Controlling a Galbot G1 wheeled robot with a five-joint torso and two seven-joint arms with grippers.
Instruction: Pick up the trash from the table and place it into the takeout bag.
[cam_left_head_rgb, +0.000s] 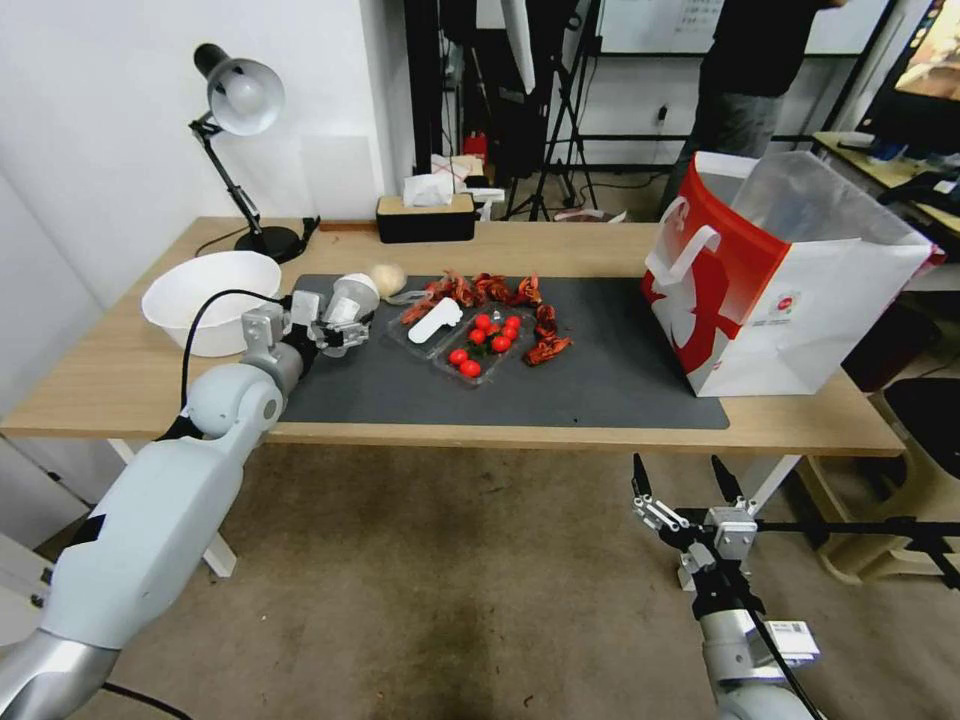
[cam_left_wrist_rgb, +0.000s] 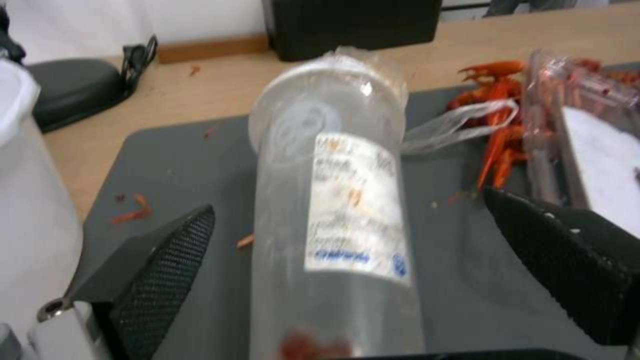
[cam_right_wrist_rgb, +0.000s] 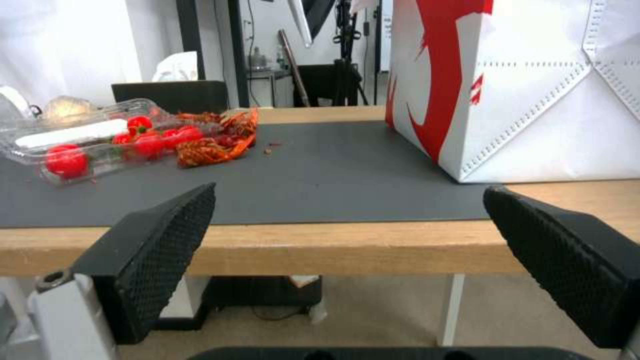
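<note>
**Q:** State the location of the item being collected.

**A:** The clear plastic cup lies on its side on the dark grey mat, near the mat's end farthest from the takeout bag. Its white lid points away from the left gripper, and its printed label faces up.

**Q:** Condition of the left gripper?

**A:** Fingers apart, one on each side of the cup body, neither pad touching it. Judged purpose: straddling the cup across its narrow width allows the pads to close on the curved wall without the cup rolling off (it lies loose on the mat).

**Q:** Items near the cup?

**A:** A beige paper ball sits just beyond it. A clear tray of tomatoes lies beside it on the bag side, ringed by red crayfish shells. The large white bowl stands off the mat edge, on the table.

**Q:** The right gripper?

**A:** The right gripper is parked below the table's front edge, on the bag's side, fingers spread and empty.

**Q:** Limits of observation?

**A:** The cup's base is cut off in the left wrist view; reddish matter near it cannot be identified. The bag's interior is not visible, so its contents cannot be told.
</note>
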